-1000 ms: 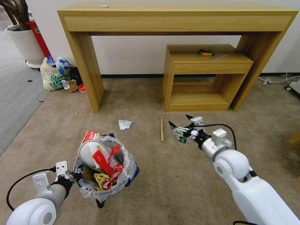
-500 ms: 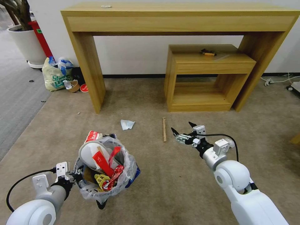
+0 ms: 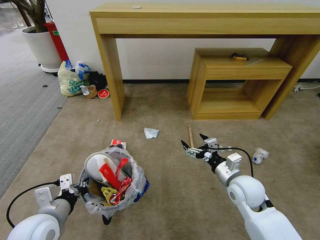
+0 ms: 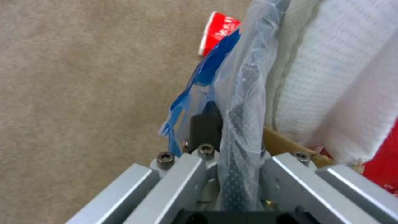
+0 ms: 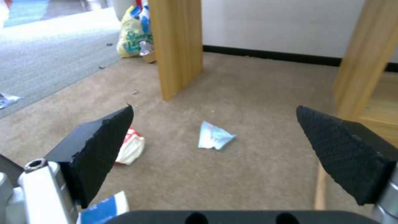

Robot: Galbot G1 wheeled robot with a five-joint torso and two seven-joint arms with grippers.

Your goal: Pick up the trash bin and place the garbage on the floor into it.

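The right hand (image 3: pixel 193 145) is open and empty; a white-and-blue wad (image 3: pixel 259 155) lies at three o'clock of it. The view has swung left. The left hand (image 3: pixel 76 189) stays clenched on the bin (image 3: pixel 113 181) rim. A stick (image 3: pixel 191 135) at twelve o'clock and paper (image 3: pixel 151 133) at ten remain on the floor (image 3: pixel 173 206).

trash bin (image 3: pixel 113 186) left | crumpled paper (image 3: pixel 151 133) ahead (wooden stick (image 3: pixel 191 136) to its right)
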